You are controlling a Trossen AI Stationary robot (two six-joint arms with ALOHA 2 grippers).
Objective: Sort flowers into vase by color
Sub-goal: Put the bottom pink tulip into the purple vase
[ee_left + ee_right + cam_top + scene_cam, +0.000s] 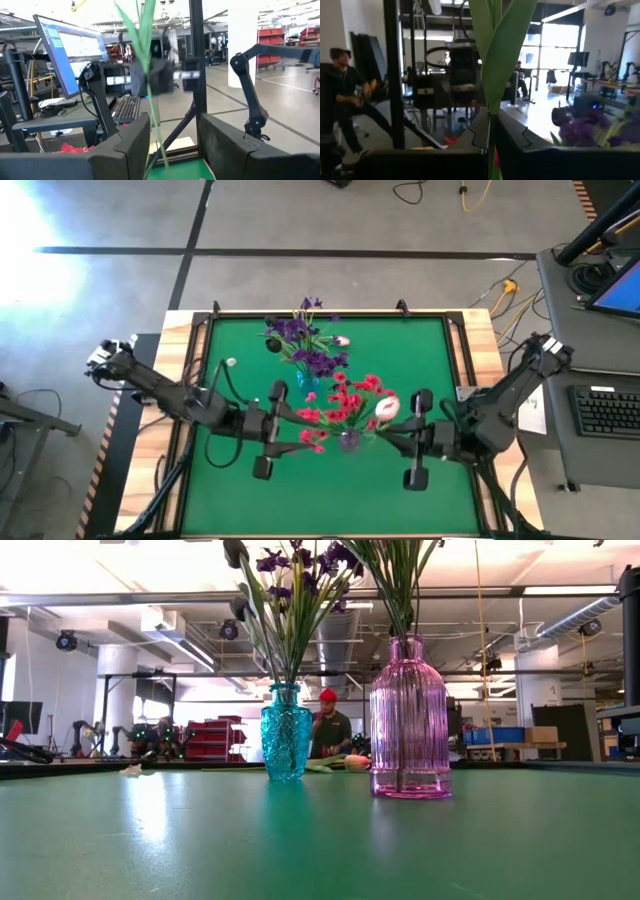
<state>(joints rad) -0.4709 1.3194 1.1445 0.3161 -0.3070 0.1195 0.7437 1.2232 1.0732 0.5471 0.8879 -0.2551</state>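
A teal vase (286, 732) holds purple flowers (300, 340). Beside it, nearer the table's front, a pink vase (409, 720) holds red flowers (345, 400). My right gripper (386, 434), just right of the pink vase, is shut on the green stem of a white-pink tulip (387, 407). My left gripper (300, 426), left of that vase, is open. A green stem (153, 120) runs through the gap close to one finger (132, 145). My left gripper has the green stem beside one finger; I cannot tell whether it touches. My right gripper pinches the tulip's stem (492, 119) between its two fingers, just below the long leaves (500, 55). The fingers come about level from the table's right and lie across the stem. The stem's lower end is hidden.
Another white-pink tulip (340, 340) lies on the green mat near the far edge, behind the purple flowers. A small white thing (231, 363) lies at the far left. A wooden border (180, 330) frames the mat. A person (328, 725) stands beyond the table.
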